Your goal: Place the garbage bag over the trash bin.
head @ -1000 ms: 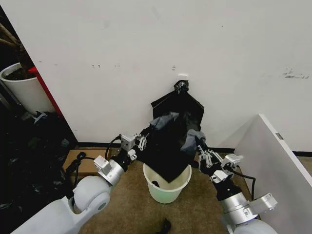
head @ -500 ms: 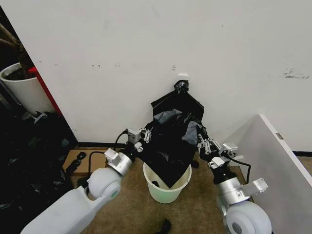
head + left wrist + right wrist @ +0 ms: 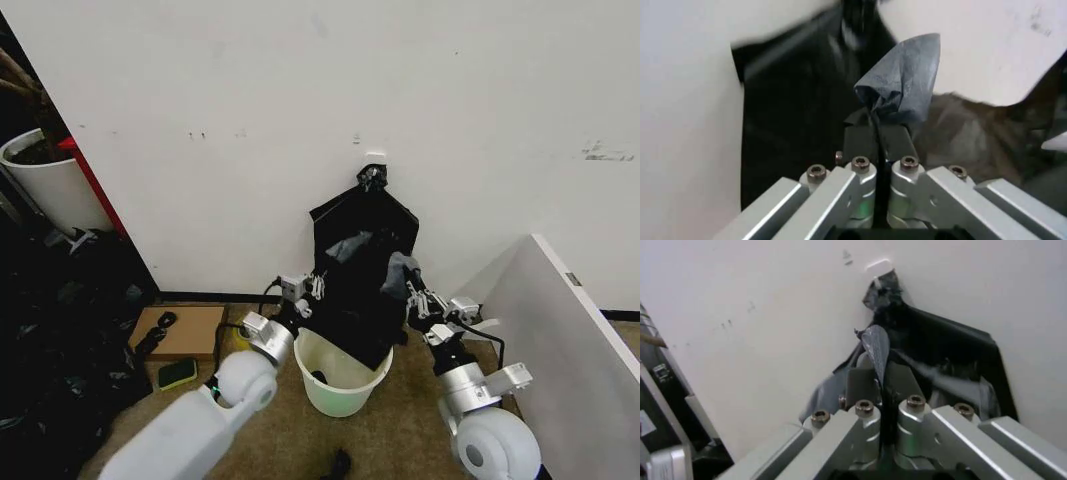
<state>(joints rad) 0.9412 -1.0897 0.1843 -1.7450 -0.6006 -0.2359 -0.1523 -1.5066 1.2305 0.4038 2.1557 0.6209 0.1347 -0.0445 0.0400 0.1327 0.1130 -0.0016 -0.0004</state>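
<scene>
Both grippers have stayed closed since 1 second ago, gathering the crinkled glossy black plastic garbage bag [image 3: 358, 300] above the round white plastic trash bin [image 3: 342, 378]. The left gripper [image 3: 313, 289] and right gripper [image 3: 414, 297] each pinch a bag fold between pressed fingers. The mouth looks narrower, not yet over the rim. No writing is readable.
</scene>
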